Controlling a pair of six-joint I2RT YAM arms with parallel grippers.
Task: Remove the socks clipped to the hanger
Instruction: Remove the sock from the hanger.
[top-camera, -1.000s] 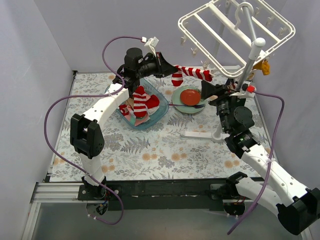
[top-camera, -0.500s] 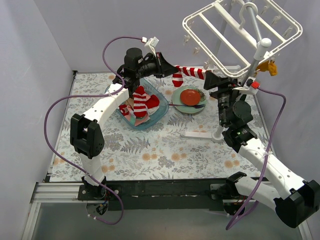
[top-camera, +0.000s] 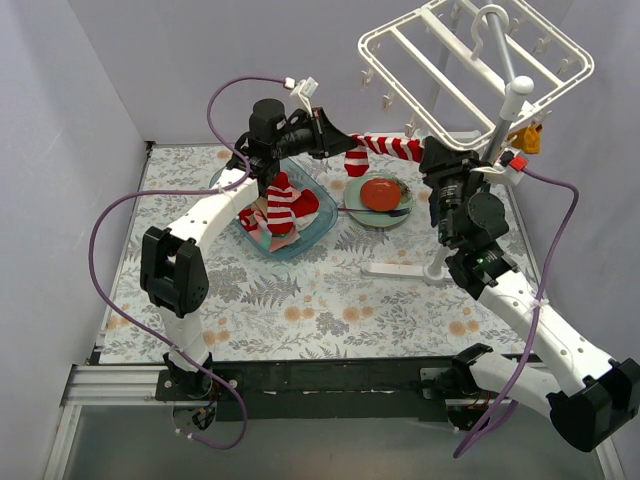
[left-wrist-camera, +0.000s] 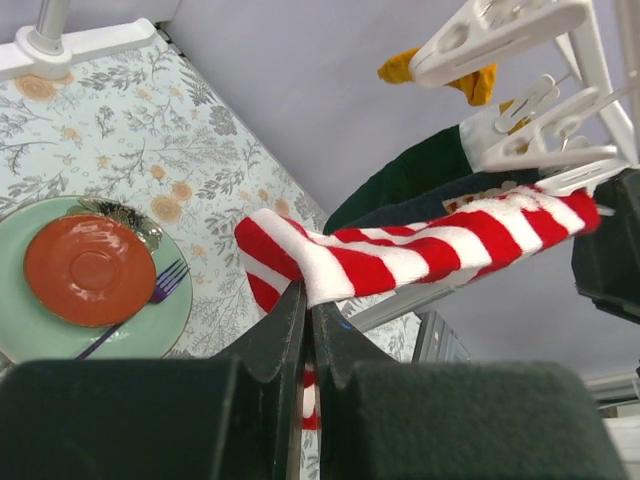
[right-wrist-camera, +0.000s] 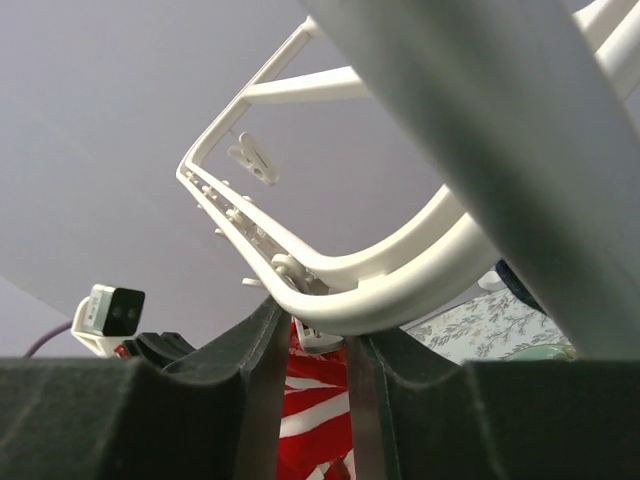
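Observation:
A red-and-white striped sock stretches level between my two grippers. My left gripper is shut on it near the heel; in the left wrist view the sock runs from the gripper up to a clip under the white hanger. My right gripper sits at that clip, its jaws pressed on either side just under the hanger's rim, with the striped sock between them below. A mustard sock and a dark sock also hang from the hanger.
A blue tub holding several loose socks lies under the left arm. A green plate with a red-orange disc and a fork sits beside it. The hanger's pole rises from a white base.
My right gripper rose to the clip and its jaws narrowed onto it. The hanger swung up to the right, then back. The left gripper kept its hold on the sock.

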